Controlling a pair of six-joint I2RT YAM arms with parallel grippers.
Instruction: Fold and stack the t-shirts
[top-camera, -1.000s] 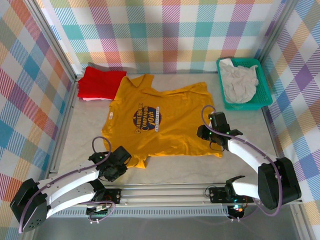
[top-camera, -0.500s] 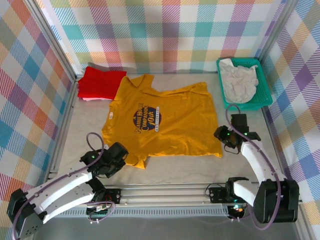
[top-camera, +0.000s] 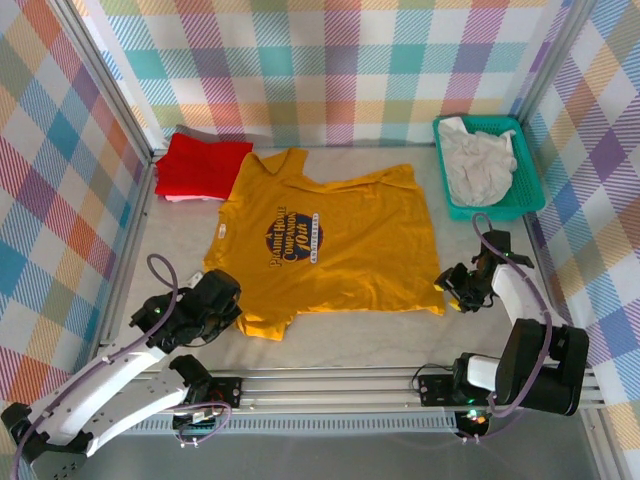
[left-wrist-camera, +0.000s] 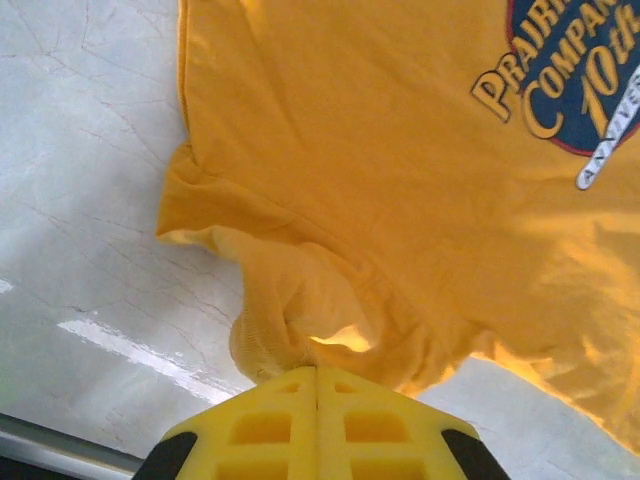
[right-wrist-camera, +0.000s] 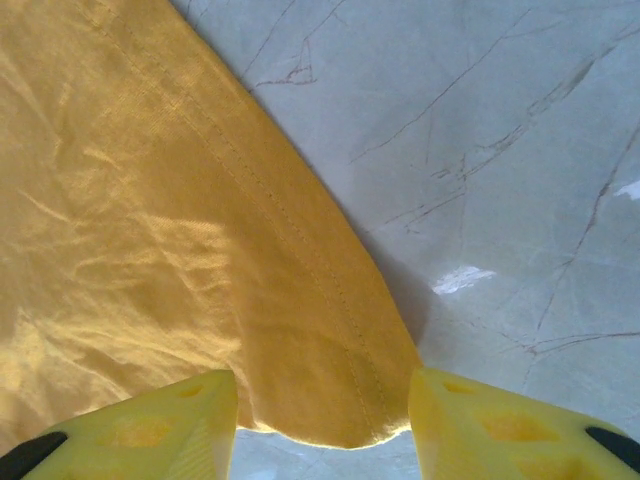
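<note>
Your left gripper (left-wrist-camera: 318, 372) is pressed together, pinching the bunched near-left corner of the yellow t-shirt (top-camera: 330, 240). Your right gripper (right-wrist-camera: 322, 405) is spread open at the shirt's near-right corner. Bare tabletop (top-camera: 165, 250) lies left of the shirt and along its near edge.

My work surface is a pale grey table (top-camera: 170, 250) with a marbled finish of thin dark veins. In my wrist views it carries glossy reflections of the overhead light. A teal plastic mesh basket (top-camera: 495, 212) stands on the table at its far right corner, close to the right wall. Plaid panels (top-camera: 330, 70) in pastel colours enclose the table at the back and on both sides. An aluminium rail (top-camera: 330, 385) runs along the near edge.
</note>
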